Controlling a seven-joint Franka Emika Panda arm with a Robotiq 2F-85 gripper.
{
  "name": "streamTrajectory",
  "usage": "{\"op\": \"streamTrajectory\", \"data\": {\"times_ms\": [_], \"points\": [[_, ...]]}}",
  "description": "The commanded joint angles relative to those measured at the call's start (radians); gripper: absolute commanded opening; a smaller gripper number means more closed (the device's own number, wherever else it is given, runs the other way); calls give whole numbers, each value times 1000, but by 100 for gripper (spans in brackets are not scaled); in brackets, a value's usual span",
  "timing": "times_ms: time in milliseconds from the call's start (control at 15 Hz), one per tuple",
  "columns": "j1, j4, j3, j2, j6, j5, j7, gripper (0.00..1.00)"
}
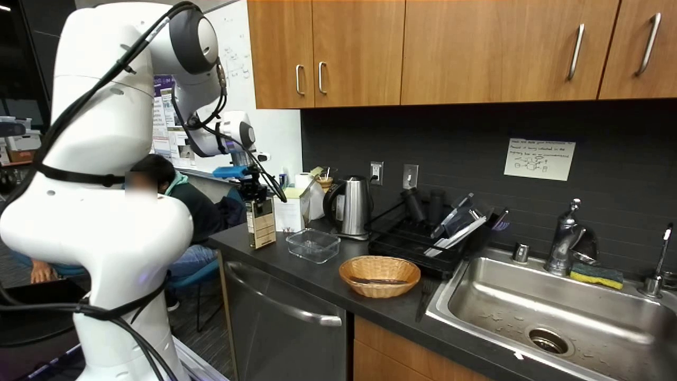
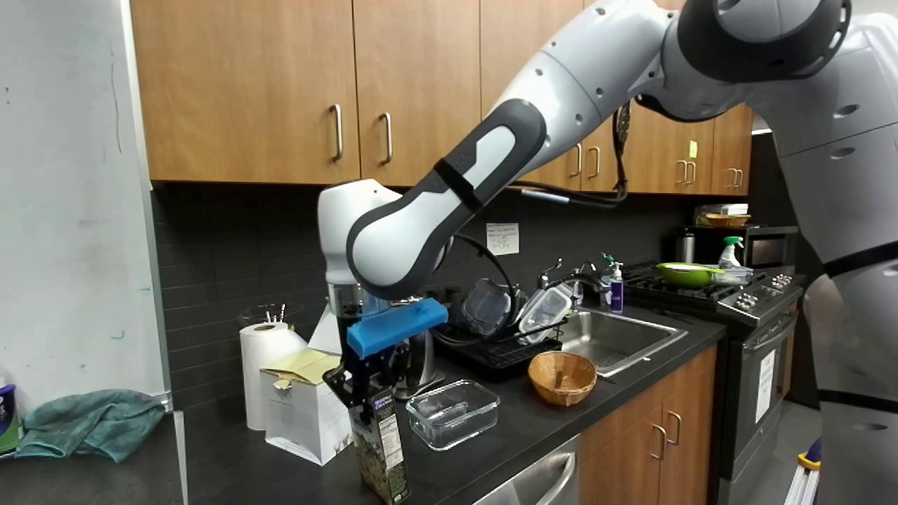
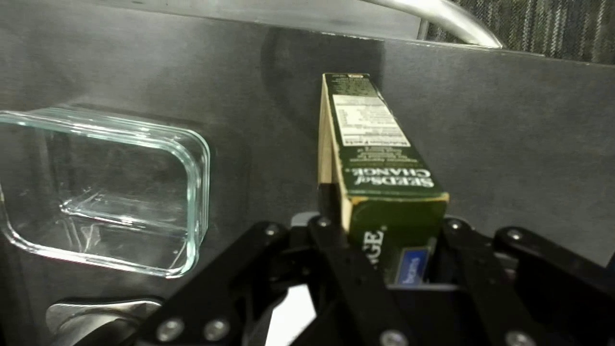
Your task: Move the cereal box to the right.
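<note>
A kitchen: a sink (image 1: pixel 497 317) is set into the worktop (image 1: pixel 322 280), a kettle (image 1: pixel 356 206) and dish rack (image 1: pixel 396 243) stand near its back edge, and a stove (image 2: pixel 745 393) adjoins one end edge. Beyond the opposite edge, a written-on whiteboard (image 1: pixel 275 140) suggests an office or lab.

Reads “SEEDS of CHANGE” upside down along the cereal box (image 3: pixel 379 168), with “Nutrition Facts” on a white panel (image 3: pixel 369 119), “GE” on the end and “beans” on a blue label (image 3: pixel 412 265). Blurs past reading on a paper sign (image 1: pixel 539 159).
</note>
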Motion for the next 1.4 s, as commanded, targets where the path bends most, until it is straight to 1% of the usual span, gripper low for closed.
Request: {"op": "streamTrajectory", "data": {"times_ms": [0,267,600,1000,1333], "points": [[-5,-34,-7,-35,9,-50,26,12],[-5,-35,-9,-28,9,-101,18,12],[-7,-44,-9,-25,32,-128,22,12],[-11,-77,-12,-23,141,-142,20,12],[-9,-90,-22,-23,195,-144,20,12]]}}
